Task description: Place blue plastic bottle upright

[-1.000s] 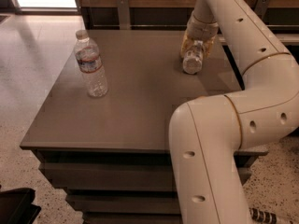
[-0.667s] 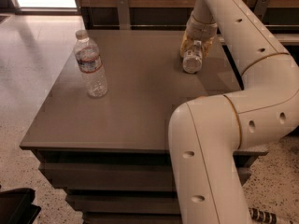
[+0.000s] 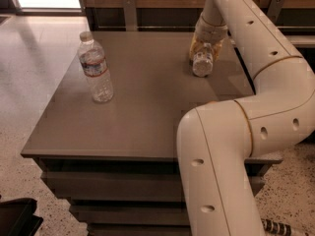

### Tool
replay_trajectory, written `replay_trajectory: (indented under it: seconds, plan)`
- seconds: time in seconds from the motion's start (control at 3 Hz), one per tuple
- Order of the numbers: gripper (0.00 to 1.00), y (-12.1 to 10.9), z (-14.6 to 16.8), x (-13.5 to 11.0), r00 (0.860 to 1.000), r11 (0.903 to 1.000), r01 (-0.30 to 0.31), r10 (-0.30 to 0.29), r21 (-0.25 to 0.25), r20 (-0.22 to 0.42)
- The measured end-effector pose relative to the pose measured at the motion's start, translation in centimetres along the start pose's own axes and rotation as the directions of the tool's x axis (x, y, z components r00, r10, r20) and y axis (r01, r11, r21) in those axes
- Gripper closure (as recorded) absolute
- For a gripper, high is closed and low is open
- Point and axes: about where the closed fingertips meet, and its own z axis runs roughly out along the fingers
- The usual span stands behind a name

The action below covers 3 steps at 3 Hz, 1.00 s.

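The blue plastic bottle [image 3: 202, 63] is a small clear bottle with a pale label. It lies tilted at the far right of the brown table [image 3: 147, 107], with one end pointing toward me. My gripper [image 3: 205, 49] comes down on it from above. The yellowish fingers [image 3: 195, 47] sit on either side of the bottle's body and close on it. The bottle's upper part is hidden by the gripper. My white arm [image 3: 256, 82] curves up from the lower right and over the table's right side.
A clear bottle with a blue-and-red label band [image 3: 95, 68] stands upright at the table's left. A wooden wall with metal brackets [image 3: 129, 11] runs behind the table. The speckled floor [image 3: 19, 117] lies to the left, with a dark object [image 3: 17, 220] at bottom left.
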Motion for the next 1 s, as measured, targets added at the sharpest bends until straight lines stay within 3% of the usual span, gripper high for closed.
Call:
replay_trajectory:
  seconds: [0.67,1.0]
  plan:
    - [1.0,-0.8,-2.2,-1.2,0.997,0.9995,0.031,-0.031,0.006,0.068]
    - [1.0,-1.0,-3.9,-1.5,0.992,0.9967,0.073,-0.069,-0.035,0.108]
